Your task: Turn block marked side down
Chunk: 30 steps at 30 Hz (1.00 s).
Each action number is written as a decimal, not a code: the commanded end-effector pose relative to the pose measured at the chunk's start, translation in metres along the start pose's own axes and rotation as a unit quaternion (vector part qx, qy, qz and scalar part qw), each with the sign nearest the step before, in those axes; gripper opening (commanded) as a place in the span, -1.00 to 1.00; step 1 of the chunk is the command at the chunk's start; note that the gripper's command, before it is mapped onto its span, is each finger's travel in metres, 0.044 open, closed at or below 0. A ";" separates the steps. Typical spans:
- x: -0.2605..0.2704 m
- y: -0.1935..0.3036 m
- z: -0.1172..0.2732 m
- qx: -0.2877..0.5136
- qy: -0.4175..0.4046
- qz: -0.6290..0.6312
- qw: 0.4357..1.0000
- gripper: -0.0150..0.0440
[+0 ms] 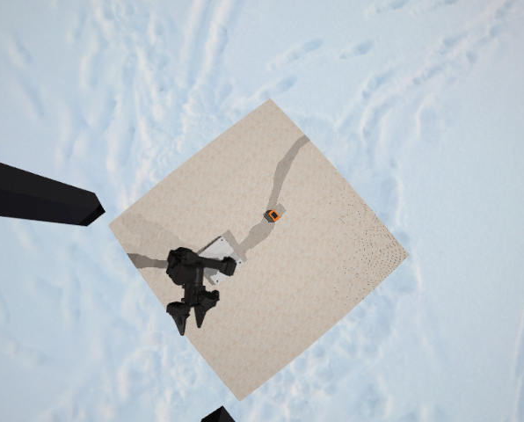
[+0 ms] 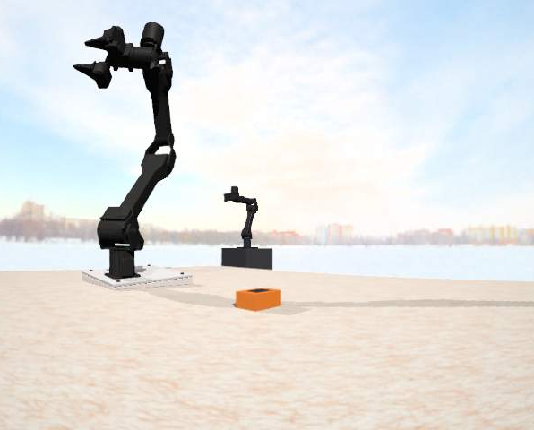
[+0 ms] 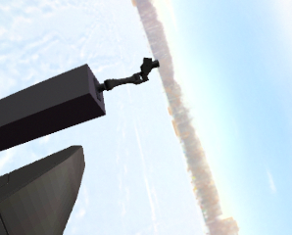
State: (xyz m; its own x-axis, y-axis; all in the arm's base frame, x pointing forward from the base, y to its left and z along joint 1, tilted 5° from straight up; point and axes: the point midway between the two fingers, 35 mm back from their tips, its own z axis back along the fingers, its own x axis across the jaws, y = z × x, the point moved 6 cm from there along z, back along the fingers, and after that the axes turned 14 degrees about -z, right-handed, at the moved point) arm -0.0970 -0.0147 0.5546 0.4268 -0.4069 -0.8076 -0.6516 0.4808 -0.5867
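Note:
The block (image 1: 273, 214) (image 2: 258, 299) is orange, with a dark patch on its upper face, and rests flat on the table (image 1: 344, 218) (image 2: 304, 370). It lies near the table's middle in the top view. My gripper (image 1: 190, 331) (image 2: 80, 55) (image 3: 192, 156) is open and empty. It is high above the table, on the far side of the arm's base from the block, with its fingers pointing sideways, away from the block. The wrist view does not show the block. The block's underside is hidden.
The arm stands on a white base plate (image 1: 217, 247) (image 2: 165, 279). A second black arm (image 2: 247, 222) (image 3: 123, 81) stands beyond the table on a dark pedestal (image 2: 246, 258) (image 3: 43, 105). Dark beams (image 1: 35, 195) enter the top view at the left and bottom, outside the table.

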 end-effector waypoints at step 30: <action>0.282 -0.199 0.113 -0.279 -0.504 0.067 0.815 1.00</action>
State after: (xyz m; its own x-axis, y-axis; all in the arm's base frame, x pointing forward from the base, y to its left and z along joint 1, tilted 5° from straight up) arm 0.1881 -0.1472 0.4619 0.5160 0.4824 -0.7078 -0.7894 -0.0529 -0.6116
